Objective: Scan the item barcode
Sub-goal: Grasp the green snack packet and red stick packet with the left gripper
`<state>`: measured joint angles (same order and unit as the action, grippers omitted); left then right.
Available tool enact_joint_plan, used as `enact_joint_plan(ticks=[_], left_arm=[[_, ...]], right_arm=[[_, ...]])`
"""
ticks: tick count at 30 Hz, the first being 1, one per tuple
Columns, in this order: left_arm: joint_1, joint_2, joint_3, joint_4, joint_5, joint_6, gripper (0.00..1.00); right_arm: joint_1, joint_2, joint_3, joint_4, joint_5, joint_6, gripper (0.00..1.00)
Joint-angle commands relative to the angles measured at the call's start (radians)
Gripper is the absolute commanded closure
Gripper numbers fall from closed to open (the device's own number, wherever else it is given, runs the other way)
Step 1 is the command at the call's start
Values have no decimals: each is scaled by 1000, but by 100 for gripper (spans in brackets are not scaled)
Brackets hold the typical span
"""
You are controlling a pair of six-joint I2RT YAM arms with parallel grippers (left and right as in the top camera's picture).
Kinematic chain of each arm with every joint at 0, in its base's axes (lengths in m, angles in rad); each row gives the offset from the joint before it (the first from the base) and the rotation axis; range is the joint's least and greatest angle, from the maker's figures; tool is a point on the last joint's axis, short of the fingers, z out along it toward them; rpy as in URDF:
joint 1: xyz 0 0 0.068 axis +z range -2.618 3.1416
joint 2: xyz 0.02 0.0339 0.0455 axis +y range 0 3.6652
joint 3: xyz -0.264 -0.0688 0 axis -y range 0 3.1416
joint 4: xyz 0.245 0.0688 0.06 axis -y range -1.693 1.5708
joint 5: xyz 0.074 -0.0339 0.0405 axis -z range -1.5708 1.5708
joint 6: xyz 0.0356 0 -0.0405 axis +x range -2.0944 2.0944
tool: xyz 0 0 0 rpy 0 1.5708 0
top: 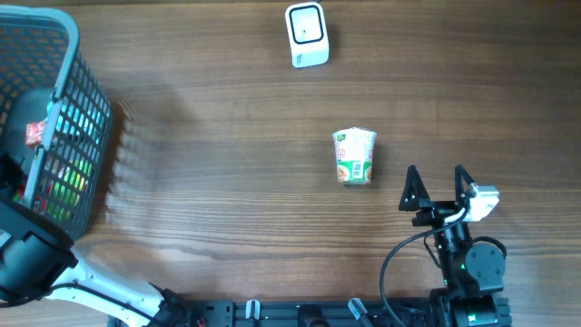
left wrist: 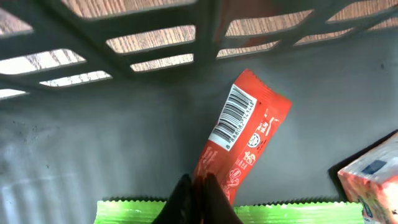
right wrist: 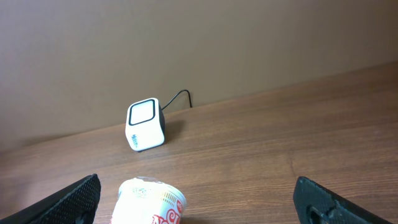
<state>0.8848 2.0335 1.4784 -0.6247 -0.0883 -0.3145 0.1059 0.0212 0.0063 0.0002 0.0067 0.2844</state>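
My left gripper (left wrist: 196,188) is down inside the grey basket (top: 65,100) and is shut on the lower end of a red snack packet (left wrist: 252,134). The packet's white barcode (left wrist: 233,115) faces the left wrist camera. In the overhead view only the left arm (top: 27,259) shows at the basket. The white scanner (top: 306,34) stands at the far edge of the table, its window also facing the right wrist view, scanner (right wrist: 145,124). My right gripper (top: 438,184) is open near the front right, to the right of a cup of noodles (top: 355,156) lying on its side.
Inside the basket a green packet (left wrist: 286,214) lies under the fingers and an orange-and-white box (left wrist: 373,180) sits at the right. The basket's grid wall (left wrist: 155,37) rises close behind the red packet. The scanner's cable (right wrist: 180,96) runs toward the wall.
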Motion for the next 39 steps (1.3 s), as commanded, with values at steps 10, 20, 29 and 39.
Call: enact_joint_plan(ticks=[10, 20, 29, 39], left_arm=[[3, -187, 3, -46, 77, 159, 96], [5, -197, -3, -76, 150, 233, 11], [8, -31, -6, -36, 98, 270, 27], [10, 26, -3, 18, 98, 278, 96]], right_arm=[[-3, -7, -1, 6, -8, 7, 0], [-3, -7, -1, 6, -8, 7, 0], [-3, -7, -1, 6, -8, 7, 0], [-3, -7, -1, 6, -8, 7, 0]])
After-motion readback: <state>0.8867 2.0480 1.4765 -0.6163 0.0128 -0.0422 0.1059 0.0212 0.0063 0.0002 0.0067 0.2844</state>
